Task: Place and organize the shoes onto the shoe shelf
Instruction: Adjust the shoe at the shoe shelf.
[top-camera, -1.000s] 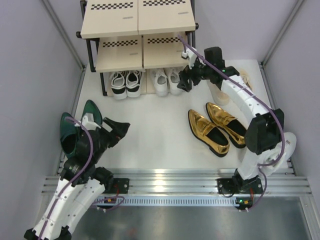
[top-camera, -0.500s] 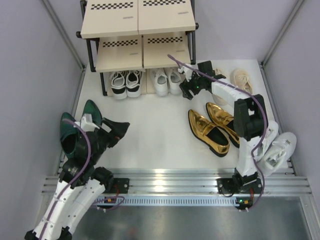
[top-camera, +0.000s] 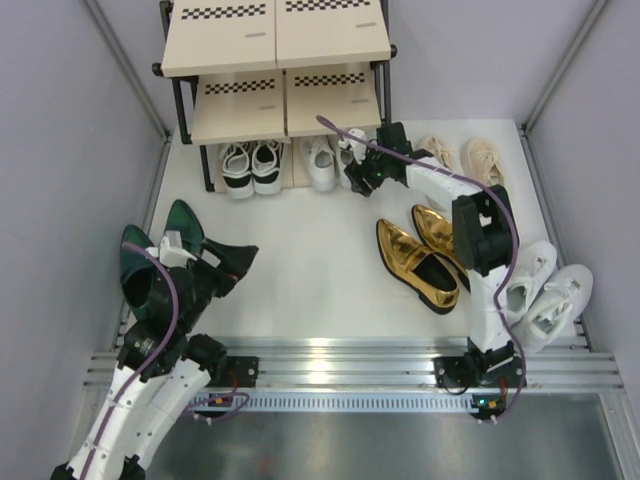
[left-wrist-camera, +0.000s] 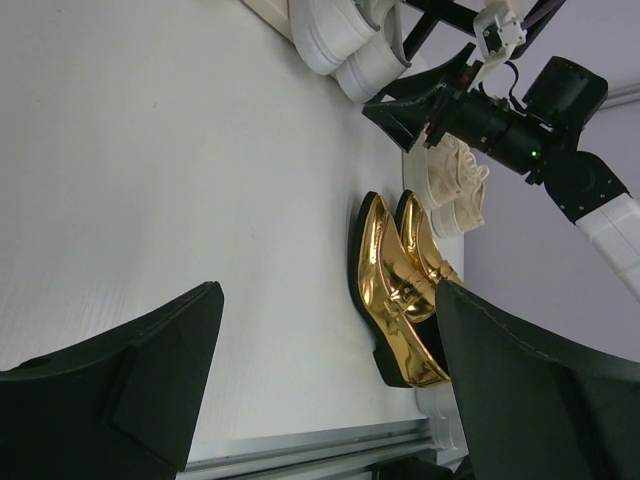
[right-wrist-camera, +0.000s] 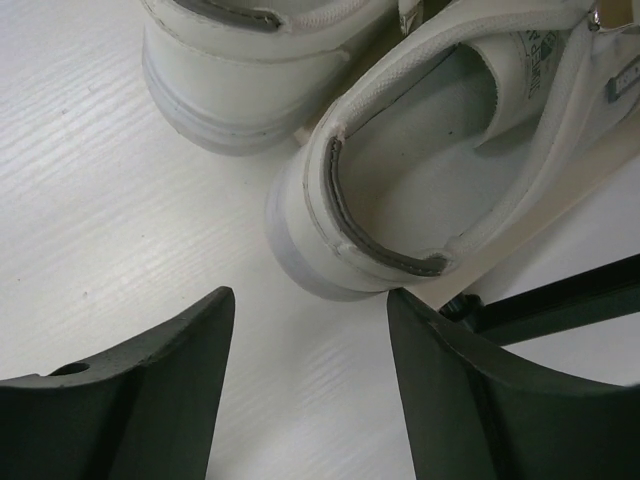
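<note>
- A white tabletop (top-camera: 310, 270) with a fine ribbed grain spans the middle of the scene.
- An aluminium rail (top-camera: 340, 362) with long grooves runs along the tabletop's near edge.
- A white slotted strip (top-camera: 340, 402) lies just beyond the rail, on the side away from the tabletop.
- A dull grey metal sheet (top-camera: 400, 445) lies nearer still, below that strip.
- Pale grey walls enclose the tabletop: left wall (top-camera: 60, 150), back wall (top-camera: 460, 50), right wall (top-camera: 610, 130).
- Two slanted metal posts rise at the tabletop's far corners: left post (top-camera: 127, 70), right post (top-camera: 565, 60).
</note>
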